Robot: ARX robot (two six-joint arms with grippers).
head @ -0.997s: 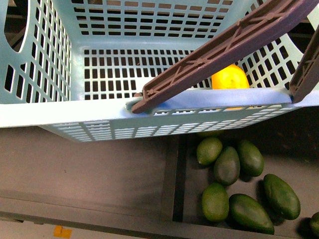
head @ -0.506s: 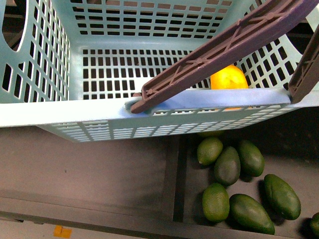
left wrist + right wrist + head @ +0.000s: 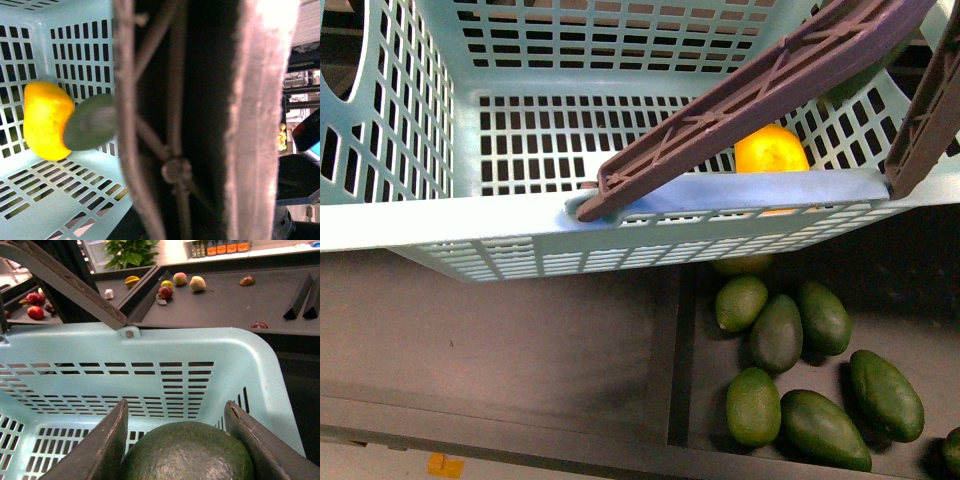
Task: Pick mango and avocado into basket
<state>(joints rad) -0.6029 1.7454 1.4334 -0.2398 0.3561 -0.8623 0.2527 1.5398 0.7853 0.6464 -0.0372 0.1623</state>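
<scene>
The mango (image 3: pixel 772 150) lay inside the basket (image 3: pixel 470 215), on the slotted floor near the front wall and partly hidden in the front view by one of the brown handles (image 3: pixel 740 100). So that half of the job looked finished.

The avocado (image 3: pixel 187 452) was clamped between the two fingers of the right gripper (image 3: pixel 175 440), which pressed on either side of the fruit. In the right wrist view the basket's slotted wall and floor showed just beyond the fruit, so the avocado hung over the inside of the basket, not yet set down. In the left wrist view a blurred green oval (image 3: pixel 90 129) sat just beside the mango (image 3: pixel 46 120), most likely the same avocado, though whether the two touched could not be told.

The left gripper itself did not show in any picture; its wrist camera was filled by a brown handle (image 3: pixel 200 120) very close to the lens, so nothing could be said of its jaws.

Below the basket, a bin (image 3: pixel 675 330) held more loose avocados (image 3: pixel 780 335), untouched.

By my judgement the task was nearly complete: what remained was to let go of the avocado so it came to rest beside the mango, then draw the right arm clear of the handles.
</scene>
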